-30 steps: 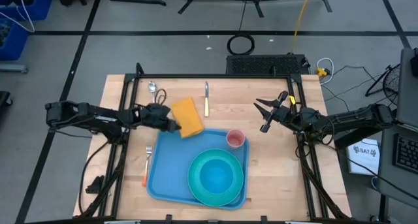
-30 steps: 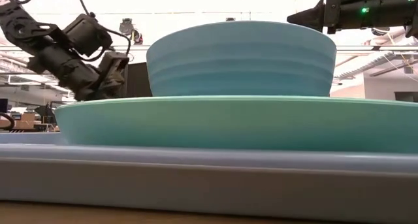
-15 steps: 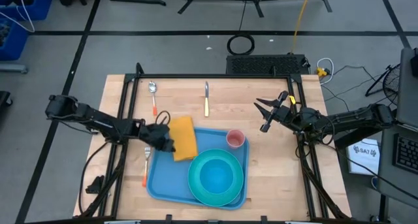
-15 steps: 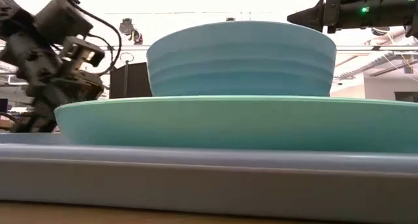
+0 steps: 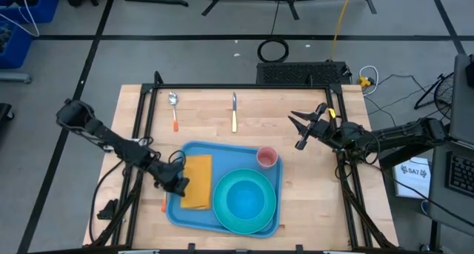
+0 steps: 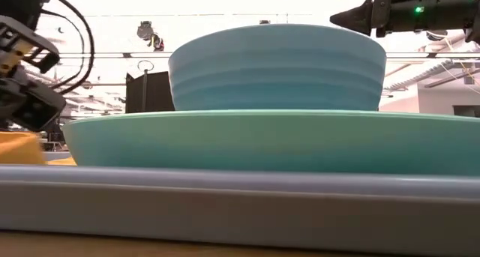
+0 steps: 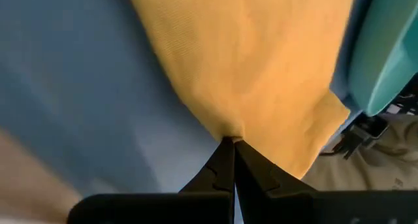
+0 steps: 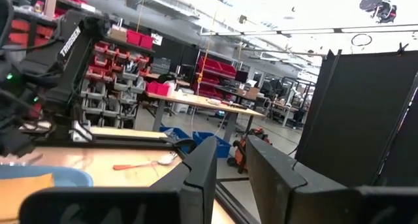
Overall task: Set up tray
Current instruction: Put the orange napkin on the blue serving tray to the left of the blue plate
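Note:
The blue tray (image 5: 178,209) lies at the table's near middle. On it rest a turquoise plate (image 5: 222,213) with a bowl (image 5: 244,198), a pink cup (image 5: 266,158) and a yellow napkin (image 5: 198,181) on its left part. My left gripper (image 5: 179,183) is at the napkin's left edge, shut on it, and shows at the low view's left (image 6: 22,77). My right gripper (image 5: 298,129) waits open over the table's right part, away from the tray. My left gripper pinches the yellow napkin's edge (image 7: 230,134) between its two shut fingertips (image 7: 225,160), coming from the table's left and slanting down. How many layers it holds I cannot tell. The napkin spreads out flat over the tray floor (image 7: 78,87) toward the plate (image 7: 385,54).
A spoon with an orange handle (image 5: 174,109) and a knife with a yellow handle (image 5: 234,112) lie on the bare wood beyond the tray. An orange fork handle (image 5: 163,205) shows beside the tray's left rim, under my left arm. Black frame rails run along both table sides.
My left gripper has moved toward the near edge, dragging the napkin with it. The napkin has slid from the wood at the tray's far-left corner onto the tray's left part beside the plate. The gripper has stayed shut on it.

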{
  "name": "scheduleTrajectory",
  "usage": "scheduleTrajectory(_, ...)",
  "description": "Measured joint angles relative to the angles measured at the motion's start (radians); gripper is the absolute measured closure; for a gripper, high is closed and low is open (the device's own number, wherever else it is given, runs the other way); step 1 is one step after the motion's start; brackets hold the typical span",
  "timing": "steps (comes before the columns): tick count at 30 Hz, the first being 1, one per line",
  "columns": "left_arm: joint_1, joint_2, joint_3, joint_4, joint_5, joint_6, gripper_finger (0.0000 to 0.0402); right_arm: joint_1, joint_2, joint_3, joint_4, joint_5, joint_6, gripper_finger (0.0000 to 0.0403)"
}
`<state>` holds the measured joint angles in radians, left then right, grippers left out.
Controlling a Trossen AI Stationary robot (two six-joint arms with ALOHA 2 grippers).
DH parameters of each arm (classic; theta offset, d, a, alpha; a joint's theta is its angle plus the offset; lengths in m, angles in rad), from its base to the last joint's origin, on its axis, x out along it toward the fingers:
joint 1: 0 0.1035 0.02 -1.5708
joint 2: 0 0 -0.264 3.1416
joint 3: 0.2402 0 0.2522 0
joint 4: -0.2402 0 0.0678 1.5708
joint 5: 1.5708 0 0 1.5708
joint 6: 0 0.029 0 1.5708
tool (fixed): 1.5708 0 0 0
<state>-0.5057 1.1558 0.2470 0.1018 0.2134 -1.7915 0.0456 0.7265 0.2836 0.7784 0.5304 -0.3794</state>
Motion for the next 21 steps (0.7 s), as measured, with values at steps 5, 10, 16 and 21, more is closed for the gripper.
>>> scheduleTrajectory(5,-0.054,0.0,0.0,-0.06,0.0,-0.083,0.0401,0.0,0.0,0.0,0.011,0.0,0.0,0.0326)
scheduleTrajectory(10,-0.073,0.0,0.0,-0.057,-0.013,-0.114,0.0395,0.0,0.0,0.0,0.011,-0.001,0.004,0.0326)
scheduleTrajectory(16,-0.071,0.0,0.0,0.066,-0.155,-0.022,0.0344,0.0,0.0,0.0,0.011,-0.002,0.004,0.0326)
scheduleTrajectory(21,-0.071,0.0,0.001,0.082,-0.172,-0.025,0.0305,0.0,0.0,0.0,0.011,-0.002,0.005,0.0326)
